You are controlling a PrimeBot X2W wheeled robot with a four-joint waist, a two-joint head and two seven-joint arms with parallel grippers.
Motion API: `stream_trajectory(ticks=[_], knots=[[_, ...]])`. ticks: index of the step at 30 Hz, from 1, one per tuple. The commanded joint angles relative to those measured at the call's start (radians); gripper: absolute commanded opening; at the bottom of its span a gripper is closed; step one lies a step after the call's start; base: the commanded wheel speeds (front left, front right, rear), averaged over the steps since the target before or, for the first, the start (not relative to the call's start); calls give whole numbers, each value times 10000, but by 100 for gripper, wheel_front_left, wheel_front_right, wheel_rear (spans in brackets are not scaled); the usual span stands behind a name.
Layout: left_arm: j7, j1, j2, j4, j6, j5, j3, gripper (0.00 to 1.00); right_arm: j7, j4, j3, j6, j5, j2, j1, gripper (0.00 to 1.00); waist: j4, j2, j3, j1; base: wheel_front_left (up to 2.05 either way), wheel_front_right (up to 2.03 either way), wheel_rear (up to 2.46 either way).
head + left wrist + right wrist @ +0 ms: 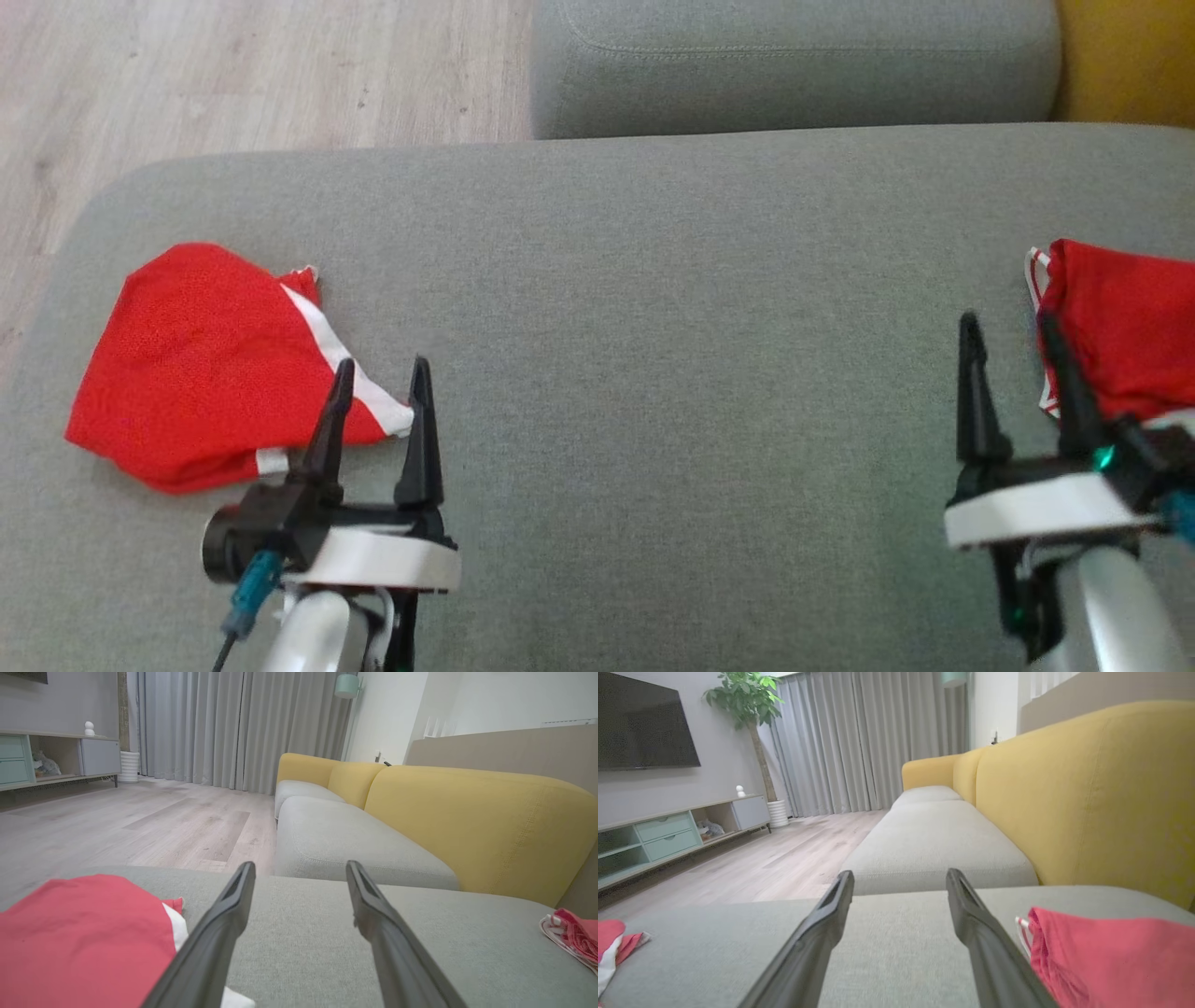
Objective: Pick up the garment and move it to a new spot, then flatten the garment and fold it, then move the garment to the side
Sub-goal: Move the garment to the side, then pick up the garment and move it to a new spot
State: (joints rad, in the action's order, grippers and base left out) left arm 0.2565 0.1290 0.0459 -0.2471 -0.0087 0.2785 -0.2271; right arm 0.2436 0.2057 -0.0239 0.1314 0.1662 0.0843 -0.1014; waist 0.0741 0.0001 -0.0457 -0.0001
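Looking down, head view: red garment [205,364] crumpled at seat cushion [653,280] left edge; left gripper [383,366] wide, empty, at its white-striped hem.
Head view, right edge: second red garment [1130,327]; right gripper [1008,322] wide, empty, just beside it.
Left wrist view: left gripper [300,865] spread; red garment [84,933] lower left.
Right wrist view: right gripper [900,874] spread; second red garment [1111,956] lower right.
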Motion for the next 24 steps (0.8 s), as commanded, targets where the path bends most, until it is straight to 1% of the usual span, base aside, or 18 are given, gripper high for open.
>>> stream_trajectory(ticks=[1, 7, 16, 20, 24], knots=[[53, 214, 43, 279, 53, -37, 321, 100, 135, -284, 271, -7, 24, -45, -112, 100, 12, -1, 18, 1, 0, 0, 0], [53, 13, 43, 240, 97, 18, 445, 100, 176, -457, 267, -7, 142, -256, 469, 100, 0, -1, 58, 1, 0, 0, 0], [53, 27, 43, 201, 102, 107, 331, 100, 180, -612, 272, -7, 182, -327, 513, 100, 17, -1, 39, 1, 0, 0, 0], [53, 96, 43, 178, 83, 107, 328, 100, 180, -640, 452, -7, 278, -334, 586, 100, 229, -1, 31, 1, 0, 0, 0], [53, 96, 43, 112, 103, 53, 415, 100, 180, -623, 758, -7, 514, -337, 669, 100, 615, -1, 36, 1, 0, 0, 0]])
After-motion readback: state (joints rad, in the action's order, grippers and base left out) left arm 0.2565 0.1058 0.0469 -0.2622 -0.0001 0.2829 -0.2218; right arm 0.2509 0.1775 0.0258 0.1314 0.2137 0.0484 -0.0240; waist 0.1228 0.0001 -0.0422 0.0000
